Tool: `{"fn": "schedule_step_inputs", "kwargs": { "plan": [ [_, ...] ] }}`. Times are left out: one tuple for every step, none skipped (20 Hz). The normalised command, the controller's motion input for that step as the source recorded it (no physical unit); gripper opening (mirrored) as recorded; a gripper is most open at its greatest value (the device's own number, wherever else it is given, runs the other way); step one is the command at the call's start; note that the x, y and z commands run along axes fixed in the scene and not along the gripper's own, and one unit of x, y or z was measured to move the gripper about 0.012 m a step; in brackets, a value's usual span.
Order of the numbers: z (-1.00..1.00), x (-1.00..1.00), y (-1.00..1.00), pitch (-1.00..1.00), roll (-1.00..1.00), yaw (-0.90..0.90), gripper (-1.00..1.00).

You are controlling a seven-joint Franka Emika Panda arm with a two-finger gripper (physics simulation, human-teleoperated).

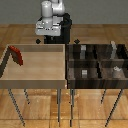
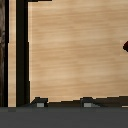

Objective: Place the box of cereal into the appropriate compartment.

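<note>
Currently the pincer hangs empty, fingers apart, above the light bin's back wall. The cereal box leans well off to one side in a corner; approach squarely, then descend.

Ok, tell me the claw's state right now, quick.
Claw: open and holding nothing; the red box leans in the light bin, well away from it.

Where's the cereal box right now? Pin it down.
In the exterior view, the box of cereal leans tilted in the light wooden bin, near its left wall, far from the dark compartment bin.
</note>
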Motion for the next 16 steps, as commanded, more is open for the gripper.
{"fn": "schedule_step_inputs", "kwargs": {
  "plan": [
    [0.0,0.0,0.0,0.0,0.0,0.0,1.0],
    [0.0,0.0,0.0,0.0,0.0,0.0,1.0],
    [0.0,0.0,0.0,0.0,0.0,0.0,1.0],
    [0.0,0.0,0.0,0.0,0.0,0.0,1.0],
    [0.0,0.0,0.0,0.0,0.0,0.0,1.0],
    [0.0,0.0,0.0,0.0,0.0,0.0,1.0],
    [0.0,0.0,-1.0,0.0,0.0,0.0,1.0],
    [0.0,0.0,0.0,0.0,0.0,0.0,1.0],
    [0.0,0.0,-1.0,0.0,0.0,0.0,1.0],
    [0.0,0.0,-1.0,0.0,0.0,0.0,1.0],
    [0.0,0.0,-1.0,0.0,0.0,0.0,1.0],
    [0.0,0.0,-1.0,0.0,0.0,0.0,1.0],
    [0.0,0.0,-1.0,0.0,0.0,0.0,1.0],
    [0.0,0.0,-1.0,0.0,0.0,0.0,1.0],
    [0.0,0.0,-1.0,0.0,0.0,0.0,1.0],
    [0.0,0.0,-1.0,0.0,0.0,0.0,1.0]
  ]
}}
